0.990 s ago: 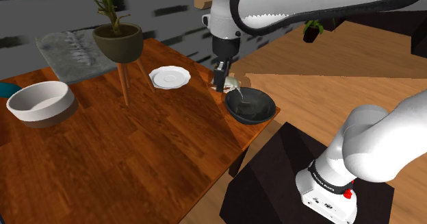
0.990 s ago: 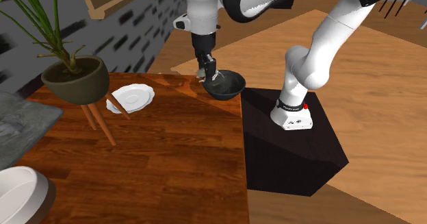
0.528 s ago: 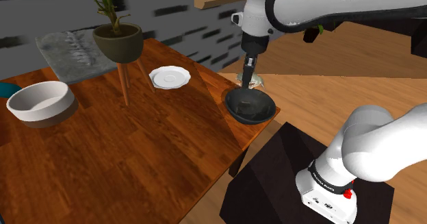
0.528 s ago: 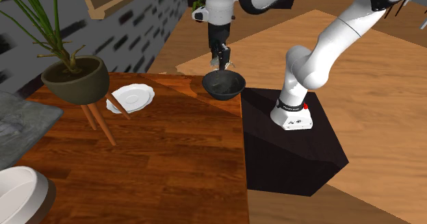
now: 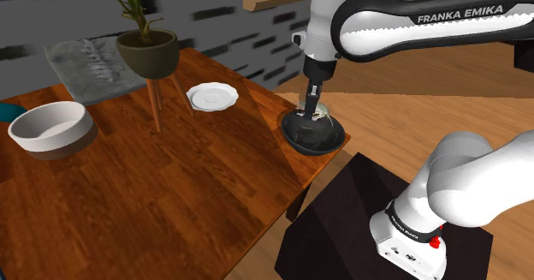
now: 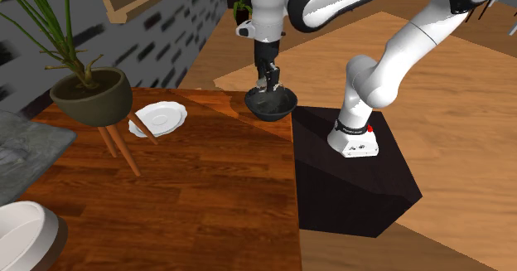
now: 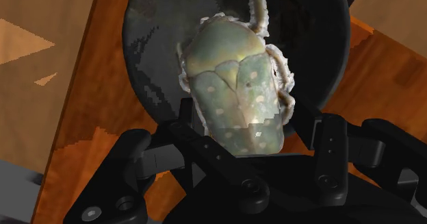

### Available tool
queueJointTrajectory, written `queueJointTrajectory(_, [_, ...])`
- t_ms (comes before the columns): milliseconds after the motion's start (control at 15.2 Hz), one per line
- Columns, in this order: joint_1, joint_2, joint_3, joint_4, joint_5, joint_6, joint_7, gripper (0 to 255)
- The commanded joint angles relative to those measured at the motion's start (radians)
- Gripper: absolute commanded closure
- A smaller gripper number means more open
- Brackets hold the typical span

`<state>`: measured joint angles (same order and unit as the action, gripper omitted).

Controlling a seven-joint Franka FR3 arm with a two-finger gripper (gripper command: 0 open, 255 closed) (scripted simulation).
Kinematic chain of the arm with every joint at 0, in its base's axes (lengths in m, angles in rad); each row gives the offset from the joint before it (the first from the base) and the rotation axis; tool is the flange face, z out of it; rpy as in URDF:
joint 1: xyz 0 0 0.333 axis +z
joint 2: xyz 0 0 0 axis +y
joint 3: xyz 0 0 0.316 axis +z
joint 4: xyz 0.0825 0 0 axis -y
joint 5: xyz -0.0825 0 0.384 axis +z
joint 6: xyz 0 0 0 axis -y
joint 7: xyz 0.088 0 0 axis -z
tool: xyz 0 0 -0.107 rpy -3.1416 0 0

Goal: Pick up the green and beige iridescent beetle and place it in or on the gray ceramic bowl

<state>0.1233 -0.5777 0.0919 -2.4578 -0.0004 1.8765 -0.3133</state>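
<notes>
Beetle (image 7: 236,96) clasped in the gripper (image 7: 253,130), hanging just above the bowl (image 7: 147,65).

The black fingers are clenched on the beetle's rear flanks. Its domed shell is pale green and beige with light speckles and a faint sheen, and pale frilled legs run along the sides. It looks light and rigid but smooth (likely to slip under a loose pinch), so the broad sides are the sound hold, not the thin legs. The round bowl is dark grey and glossy, and sits at the wooden table's (image 5: 171,193) edge nearest the stand.

Pale green, beige-spotted beetle (image 7: 236,92); dark grey bowl (image 7: 150,58).
</notes>
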Motion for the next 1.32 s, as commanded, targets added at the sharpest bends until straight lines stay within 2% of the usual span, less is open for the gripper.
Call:
queueJointTrajectory(0, [0.000, 0.006, 0.001, -0.027, 0.000, 0.034, 0.002, 255])
queueJointTrajectory(396, [0.001, 0.024, 0.005, -0.092, 0.001, 0.116, 0.006, 255])
queueJointTrajectory(858, [0.001, 0.024, 0.005, -0.092, 0.001, 0.116, 0.006, 255])
queueJointTrajectory(924, [0.001, 0.024, 0.005, -0.092, 0.001, 0.116, 0.006, 0])
queueJointTrajectory(1254, [0.001, 0.024, 0.005, -0.092, 0.001, 0.116, 0.006, 0])
